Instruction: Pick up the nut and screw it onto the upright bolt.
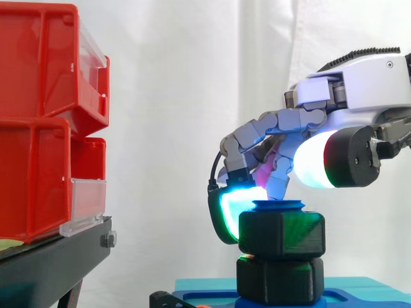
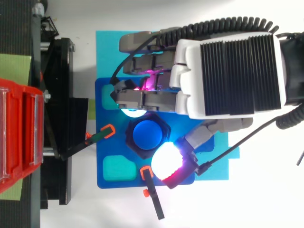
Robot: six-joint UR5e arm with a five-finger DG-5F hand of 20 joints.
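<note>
The hand [image 1: 359,96] is curled down over the nut [image 1: 281,234], which sits on the upright bolt [image 2: 146,134] directly under the fingers. The bolt's blue top shows just above the nut's rim. One finger pad [image 1: 226,212] presses the nut's edge on the side away from the wrist. The thumb pad [image 2: 166,160] lies over the opposite edge (whether it truly touches I cannot tell). Just beneath the nut, a black hex block [image 1: 279,279] stands on the blue plate [image 2: 102,149]. A clamp [image 2: 100,134] grips the plate's edge beyond the fingertips, and a second clamp [image 2: 153,197] lies beside the thumb. Past the fingertips, open space separates the hand from the red bins [image 1: 38,115] on their black stand [image 1: 51,263].
</note>
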